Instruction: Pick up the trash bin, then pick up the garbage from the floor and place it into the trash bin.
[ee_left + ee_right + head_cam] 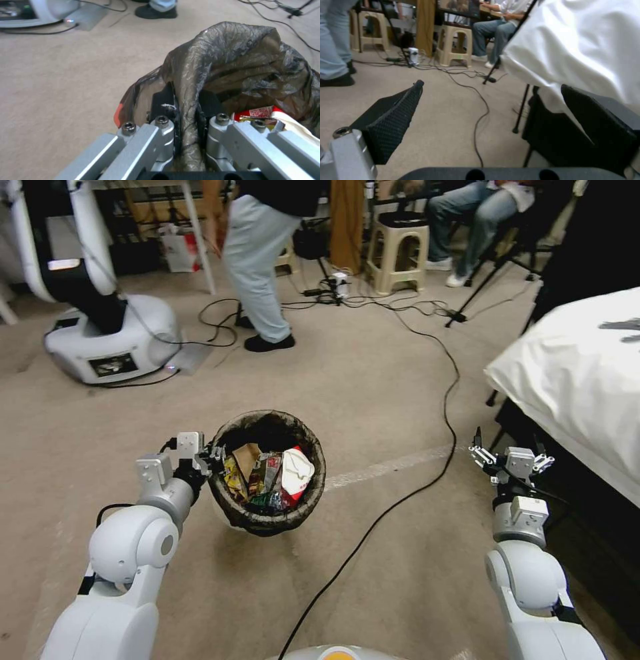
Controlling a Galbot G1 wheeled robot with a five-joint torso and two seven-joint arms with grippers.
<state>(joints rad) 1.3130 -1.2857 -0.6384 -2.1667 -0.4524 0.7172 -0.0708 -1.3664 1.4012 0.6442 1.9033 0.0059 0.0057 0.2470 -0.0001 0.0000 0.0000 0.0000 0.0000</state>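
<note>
The trash bin (267, 473) sits near, left of centre, over the carpet (373, 380); the garbage (270, 477) lies inside it; the left gripper (212, 453) is at the bin's left rim, pinching the bag liner (213, 70) folded over it; the right gripper (510, 459) hangs well apart to the right, beside the bed (580, 373); a cable (427, 473) runs across the floor between bin and bed; another robot's base (110, 340) stands far left.
</note>
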